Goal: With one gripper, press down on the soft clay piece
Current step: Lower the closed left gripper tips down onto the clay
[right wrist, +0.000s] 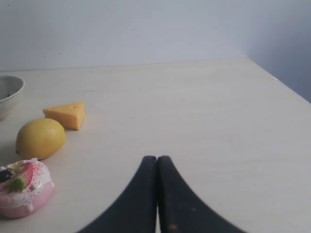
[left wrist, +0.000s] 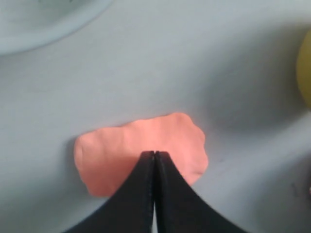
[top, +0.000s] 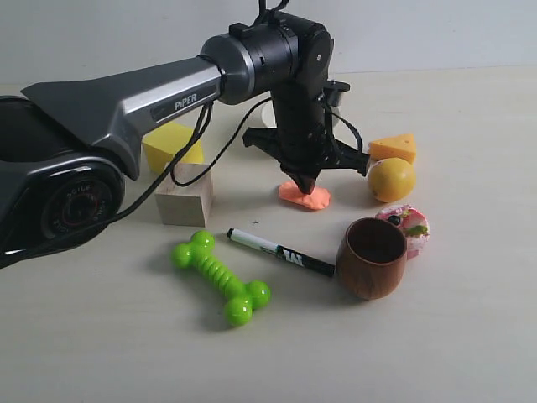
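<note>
The soft clay piece (top: 305, 196) is a flat salmon-orange lump lying on the table between the wooden block and the yellow ball. My left gripper (top: 302, 181) points straight down with its shut tips meeting the clay's top. In the left wrist view the clay (left wrist: 116, 150) fills the middle and the shut left gripper (left wrist: 154, 153) rests against its surface, covering part of it. My right gripper (right wrist: 157, 158) is shut and holds nothing, hovering over bare table; it does not show in the exterior view.
Around the clay stand a yellow ball (top: 392, 179), an orange cheese wedge (top: 393, 148), a pink patterned disc (top: 409, 226), a brown wooden cup (top: 372, 258), a black marker (top: 279, 251), a green bone toy (top: 221, 276), a wooden block (top: 185, 195) and a yellow block (top: 171, 145).
</note>
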